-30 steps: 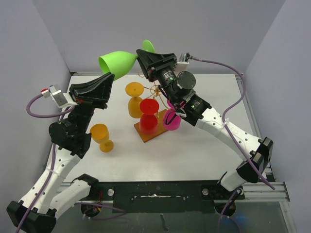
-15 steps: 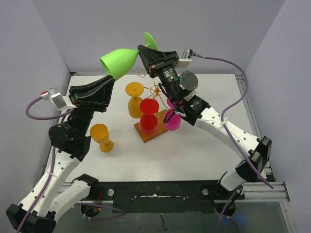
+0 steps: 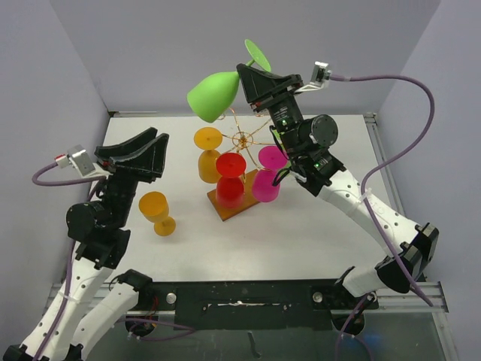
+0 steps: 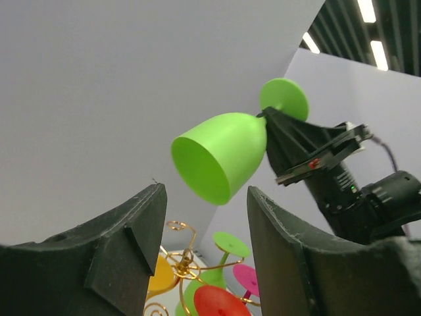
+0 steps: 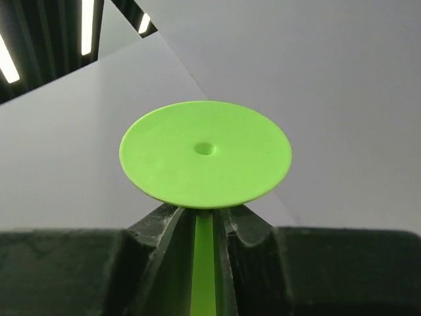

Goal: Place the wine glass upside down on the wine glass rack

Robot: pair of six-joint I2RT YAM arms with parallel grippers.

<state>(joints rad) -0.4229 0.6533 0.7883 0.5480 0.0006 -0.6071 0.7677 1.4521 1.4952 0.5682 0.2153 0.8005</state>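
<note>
The green wine glass (image 3: 213, 94) hangs in the air above the rack, tilted with its bowl mouth down-left and its foot (image 3: 258, 54) up. My right gripper (image 3: 244, 79) is shut on its stem; in the right wrist view the stem (image 5: 204, 263) sits between the fingers under the round foot (image 5: 205, 153). The gold wire wine glass rack (image 3: 242, 140) stands on its brown base (image 3: 229, 208) mid-table. My left gripper (image 3: 158, 143) is open, left of the rack and apart from the glass. Its wrist view shows the green bowl (image 4: 223, 155) beyond the empty jaws.
Orange (image 3: 208, 154), red (image 3: 231, 179) and magenta (image 3: 267, 179) glasses hang upside down on the rack. Another green glass (image 4: 230, 245) shows behind them in the left wrist view. A loose orange glass (image 3: 156, 213) stands on the table near the left arm.
My right gripper has carried the green glass up and to the right. My left gripper has opened and drawn back down-left, away from the bowl.
</note>
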